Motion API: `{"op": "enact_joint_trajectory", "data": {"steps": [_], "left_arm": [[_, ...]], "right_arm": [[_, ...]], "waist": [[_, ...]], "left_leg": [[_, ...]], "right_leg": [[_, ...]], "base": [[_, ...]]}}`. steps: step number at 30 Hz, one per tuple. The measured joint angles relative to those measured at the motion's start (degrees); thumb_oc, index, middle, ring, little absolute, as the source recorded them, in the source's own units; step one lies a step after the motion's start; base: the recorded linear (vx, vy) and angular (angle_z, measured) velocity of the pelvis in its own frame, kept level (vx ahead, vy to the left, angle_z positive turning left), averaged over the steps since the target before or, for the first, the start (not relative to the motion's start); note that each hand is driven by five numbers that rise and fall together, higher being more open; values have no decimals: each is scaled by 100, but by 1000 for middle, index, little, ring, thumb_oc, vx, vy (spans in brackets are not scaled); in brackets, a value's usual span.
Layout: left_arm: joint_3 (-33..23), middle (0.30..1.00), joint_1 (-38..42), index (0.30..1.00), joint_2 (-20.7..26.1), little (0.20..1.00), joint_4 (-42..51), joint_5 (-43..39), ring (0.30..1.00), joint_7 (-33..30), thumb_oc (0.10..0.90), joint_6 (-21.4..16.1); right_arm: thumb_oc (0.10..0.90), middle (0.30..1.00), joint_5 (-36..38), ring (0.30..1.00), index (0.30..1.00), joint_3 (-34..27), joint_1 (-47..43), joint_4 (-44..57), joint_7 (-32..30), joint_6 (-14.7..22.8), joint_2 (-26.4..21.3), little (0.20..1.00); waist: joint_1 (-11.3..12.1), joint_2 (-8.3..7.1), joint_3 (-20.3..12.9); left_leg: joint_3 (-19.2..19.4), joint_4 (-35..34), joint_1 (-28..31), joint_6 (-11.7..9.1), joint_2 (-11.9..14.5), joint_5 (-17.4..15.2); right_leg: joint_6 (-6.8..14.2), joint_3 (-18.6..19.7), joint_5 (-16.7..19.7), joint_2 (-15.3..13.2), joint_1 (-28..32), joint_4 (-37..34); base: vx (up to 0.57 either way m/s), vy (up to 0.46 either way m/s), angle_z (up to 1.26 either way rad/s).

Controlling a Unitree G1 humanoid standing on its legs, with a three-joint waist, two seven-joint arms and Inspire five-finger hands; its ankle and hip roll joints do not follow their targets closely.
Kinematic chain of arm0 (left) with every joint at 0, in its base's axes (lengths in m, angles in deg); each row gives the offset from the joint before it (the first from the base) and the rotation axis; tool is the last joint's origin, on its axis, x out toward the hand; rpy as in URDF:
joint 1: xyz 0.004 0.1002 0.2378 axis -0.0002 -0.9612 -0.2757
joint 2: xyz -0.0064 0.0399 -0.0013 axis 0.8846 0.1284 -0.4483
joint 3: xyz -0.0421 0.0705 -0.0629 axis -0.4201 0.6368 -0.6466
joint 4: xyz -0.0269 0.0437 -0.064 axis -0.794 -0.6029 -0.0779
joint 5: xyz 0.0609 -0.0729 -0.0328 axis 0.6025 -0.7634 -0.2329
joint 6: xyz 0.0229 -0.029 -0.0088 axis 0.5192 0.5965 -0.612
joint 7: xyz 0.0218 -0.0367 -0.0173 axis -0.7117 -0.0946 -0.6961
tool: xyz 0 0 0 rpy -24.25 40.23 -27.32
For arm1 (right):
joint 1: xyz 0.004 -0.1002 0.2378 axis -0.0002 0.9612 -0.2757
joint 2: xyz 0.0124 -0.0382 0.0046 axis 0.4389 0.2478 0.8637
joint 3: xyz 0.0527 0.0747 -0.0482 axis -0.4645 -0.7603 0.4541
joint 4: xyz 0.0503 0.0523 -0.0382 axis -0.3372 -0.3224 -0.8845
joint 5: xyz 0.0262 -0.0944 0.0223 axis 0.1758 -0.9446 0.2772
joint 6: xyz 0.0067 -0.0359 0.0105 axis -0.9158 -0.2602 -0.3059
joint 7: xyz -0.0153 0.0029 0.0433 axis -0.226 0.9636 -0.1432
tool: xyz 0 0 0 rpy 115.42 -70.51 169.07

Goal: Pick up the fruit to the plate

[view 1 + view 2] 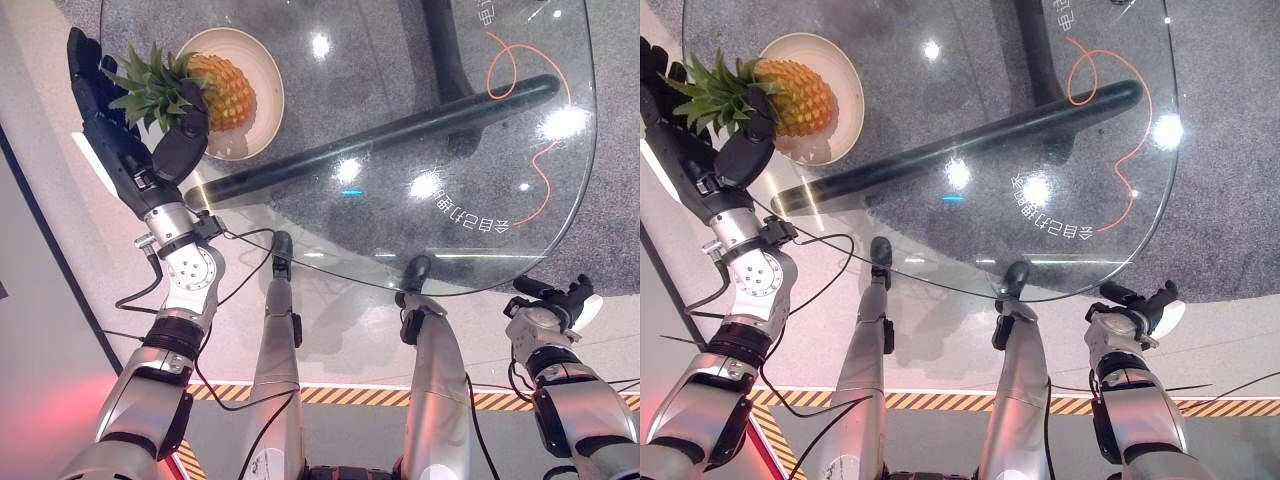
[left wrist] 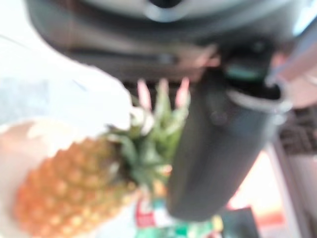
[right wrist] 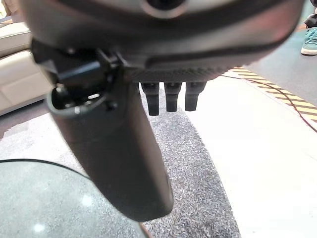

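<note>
A pineapple [image 1: 222,90] lies on its side on a cream plate [image 1: 264,72] at the far left of the round glass table [image 1: 400,200]. Its green crown points toward my left hand [image 1: 120,140]. That hand is open: its fingers [image 1: 85,65] stretch straight along the far side of the leaves, and its thumb [image 1: 185,140] sits on the near side. In the left wrist view the thumb [image 2: 218,148] stands just beside the leaves, and the pineapple [image 2: 69,188] rests on the plate. My right hand [image 1: 545,305] hangs open off the table's near right edge, holding nothing.
Under the glass run a dark table base bar [image 1: 400,125] and post [image 1: 440,50]. An orange line [image 1: 510,70] curls on the glass table top at the far right. A yellow-black striped line [image 1: 350,395] crosses the floor near me.
</note>
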Motion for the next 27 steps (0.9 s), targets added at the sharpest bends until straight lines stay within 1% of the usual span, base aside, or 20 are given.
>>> {"op": "enact_joint_trajectory", "data": {"steps": [6, 12, 15, 27], "left_arm": [[0, 900, 6, 900, 0, 900, 141, 11, 900, -2, 800, 1], [-5, 900, 13, 900, 11, 900, 497, 96, 900, -36, 800, 6], [-5, 900, 47, 900, 17, 900, 526, 212, 900, -30, 800, 6], [-6, 900, -85, 900, 18, 900, 704, 218, 900, -12, 800, 105]], "right_arm": [[800, 900, 0, 900, 900, -5, 1, 9, 0, 0, 0, 900], [800, 900, 0, 900, 900, -12, 24, 10, 0, 0, 0, 900], [800, 900, 0, 900, 900, -12, 24, 14, 0, 0, 0, 900], [800, 900, 1, 900, 900, -12, 73, 15, 0, 2, 5, 900]], "waist": [[-8, 0, 0], [9, 0, 0], [6, 0, 0], [35, 2, 1]], "left_leg": [[0, 0, 2, 0, 0, 0], [0, 4, 7, 0, 0, 0], [-1, 12, 11, 0, 0, 1], [-6, 31, 78, 0, -5, 0]], "right_leg": [[-17, 0, 14, 0, 0, 0], [-17, 0, 14, -1, 2, 13], [-17, 0, 14, -2, 7, 20], [-26, 1, -22, -17, 50, 106]], "base": [[0, 0, 0], [0, 0, 0], [0, 0, 0], [0, 0, 0]]}}
